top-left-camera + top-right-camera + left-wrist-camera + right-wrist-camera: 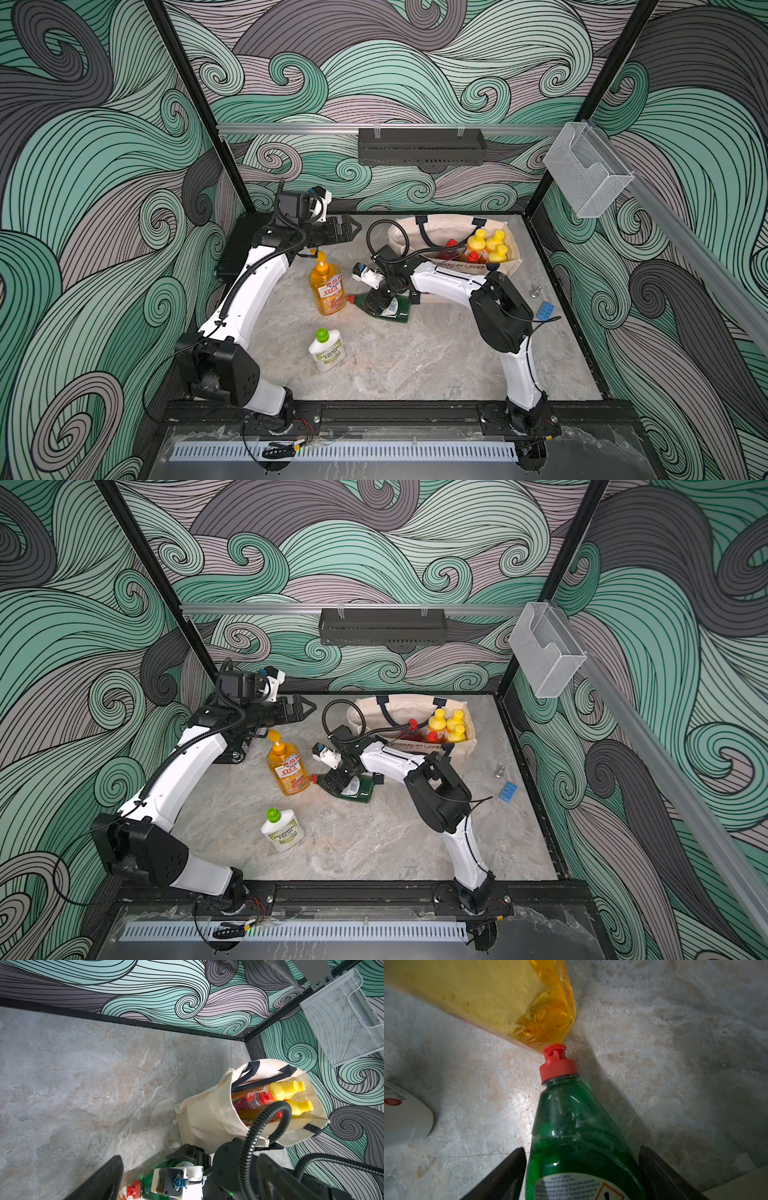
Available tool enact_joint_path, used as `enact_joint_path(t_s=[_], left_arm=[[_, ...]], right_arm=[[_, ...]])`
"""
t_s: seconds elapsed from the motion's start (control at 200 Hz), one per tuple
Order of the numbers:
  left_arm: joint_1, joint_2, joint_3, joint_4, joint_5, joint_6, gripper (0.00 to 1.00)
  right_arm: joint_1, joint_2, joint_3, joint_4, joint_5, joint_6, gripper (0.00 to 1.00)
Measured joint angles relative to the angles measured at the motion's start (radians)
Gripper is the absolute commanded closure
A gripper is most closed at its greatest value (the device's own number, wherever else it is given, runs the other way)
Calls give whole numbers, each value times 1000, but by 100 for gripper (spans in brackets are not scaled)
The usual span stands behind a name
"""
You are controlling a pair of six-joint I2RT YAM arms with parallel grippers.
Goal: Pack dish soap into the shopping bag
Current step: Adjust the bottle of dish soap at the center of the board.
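A robot test lab is shown: arms (249, 291) bolted to a rail (395, 411), boxed in by a frame (191, 83) & printed walls (415, 62).

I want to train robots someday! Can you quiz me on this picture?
1. How many soap bottles are on the table, outside the shopping bag?
2. True or false: the dark green bottle stands upright.
3. The right hand is: A. inside the bag; B. astride the dark green bottle; C. raised by the wall.
Key: 1. Three: orange pump bottle, white bottle, dark green bottle. 2. False, it lies on its side. 3. B.
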Motion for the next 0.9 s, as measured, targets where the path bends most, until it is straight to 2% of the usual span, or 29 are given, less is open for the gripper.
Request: enact_joint_path(t_s=[0.19, 0.46, 0.545, 0.715, 0.901], left_arm=[[2, 0, 0, 0, 11, 0, 1], [2, -1, -1, 0, 17, 0, 1], [3, -1, -1, 1, 20, 0, 1], [9, -1, -1, 3, 23, 0, 1], [23, -11, -1, -2, 23, 2, 1]], right_arm=[[1, -52, -76, 29, 0, 1, 31], [1, -211, -274, 19, 48, 48, 34], [2, -266, -331, 2, 70, 64, 33], [29, -385, -413, -90, 131, 93, 24], [80, -443, -323, -170, 156, 89, 21]])
